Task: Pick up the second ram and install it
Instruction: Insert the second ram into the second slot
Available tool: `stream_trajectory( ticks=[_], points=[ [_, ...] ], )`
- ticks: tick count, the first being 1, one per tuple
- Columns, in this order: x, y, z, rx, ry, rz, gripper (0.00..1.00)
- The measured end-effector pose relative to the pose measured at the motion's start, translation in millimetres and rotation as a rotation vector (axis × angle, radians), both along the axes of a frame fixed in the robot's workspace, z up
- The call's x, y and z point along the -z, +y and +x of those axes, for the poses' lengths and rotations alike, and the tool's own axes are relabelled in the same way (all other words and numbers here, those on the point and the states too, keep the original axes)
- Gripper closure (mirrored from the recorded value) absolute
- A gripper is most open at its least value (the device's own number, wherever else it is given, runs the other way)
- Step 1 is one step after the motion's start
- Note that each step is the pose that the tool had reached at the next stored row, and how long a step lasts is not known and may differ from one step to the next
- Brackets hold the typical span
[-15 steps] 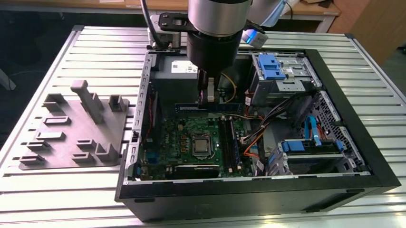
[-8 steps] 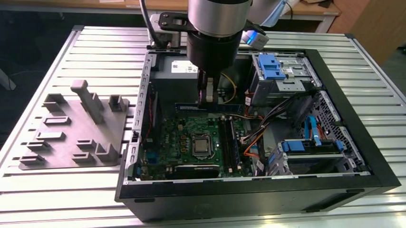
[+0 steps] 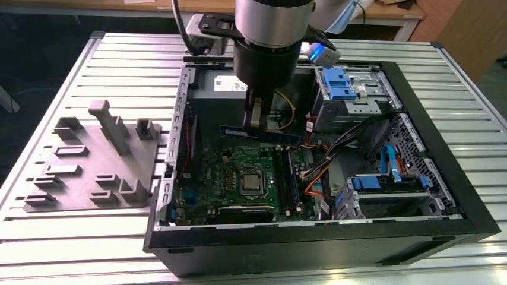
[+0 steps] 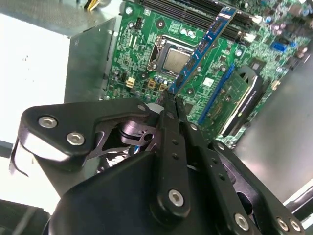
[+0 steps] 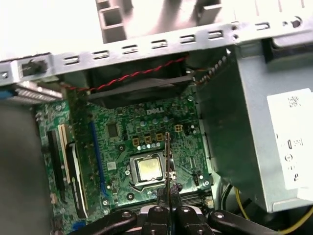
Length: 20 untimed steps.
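Observation:
The second ram (image 3: 273, 134), a thin blue-green stick, hangs level above the green motherboard (image 3: 222, 172) inside the open computer case (image 3: 317, 237). My gripper (image 3: 254, 123) is shut on it near its middle, coming straight down from above. In the second wrist view the ram (image 4: 203, 46) runs out from between the fingertips of the gripper (image 4: 171, 98) over the processor socket (image 4: 173, 59). The first wrist view has the ram (image 5: 168, 156) edge-on, above the gripper (image 5: 169, 190). The long black memory slots (image 3: 287, 178) lie just towards the exterior view's right of the socket (image 3: 252, 181).
A grey fixture plate (image 3: 95, 160) with upright holders lies on the slatted table at the exterior view's left. Inside the case are blue-latched drive cages (image 3: 345, 83), orange and black cables (image 3: 321, 169), an expansion card (image 4: 230, 98) and the power supply box (image 5: 274, 142).

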<state>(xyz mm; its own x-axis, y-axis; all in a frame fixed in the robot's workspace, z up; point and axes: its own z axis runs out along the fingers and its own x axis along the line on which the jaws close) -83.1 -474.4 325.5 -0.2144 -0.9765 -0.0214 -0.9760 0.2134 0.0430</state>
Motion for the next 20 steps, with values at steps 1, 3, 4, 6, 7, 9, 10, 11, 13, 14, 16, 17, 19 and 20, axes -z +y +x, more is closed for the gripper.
stream_trajectory(
  ticks=[1, 3, 4, 6, 7, 9, 10, 11, 13, 14, 16, 17, 19, 20],
  points=[
    [0.2, 0.0, 0.0, 0.018, 0.0, 0.0, 0.87],
    [0.6, 0.0, 0.0, 0.054, 0.0, 0.0, 0.87],
    [0.7, 0.0, 0.0, 0.072, 0.0, -0.0001, 0.87],
    [1.1, 0.0, 0.0, 0.11, 0.0, 0.0, 0.87],
    [1.3, 0.0, 0.0, 0.127, 0.0, 0.0001, 0.87],
    [1.7, 0.0, 0.0, 0.163, 0.0, 0.0, 0.87],
    [1.9, 0.0, 0.0, 0.183, 0.0, -0.0001, 0.87],
    [2.0, 0.0, 0.0, 0.201, 0.0, -0.0001, 0.87],
    [2.4, 0.0, 0.0, 0.236, 0.0001, -0.0001, 0.87],
    [2.6, 0.0, 0.0, 0.255, 0.0, -0.0001, 0.87],
    [3.0, 0.0, 0.0, 0.29, 0.0, 0.0, 0.87],
    [3.2, 0.0, 0.0, 0.31, 0.0, -0.0001, 0.87],
    [3.6, 0.0, 0.0, 0.346, 0.0, -0.0001, 0.87],
    [3.8, 0.0, 0.0, 0.364, 0.0, -0.0001, 0.87]
  ],
)
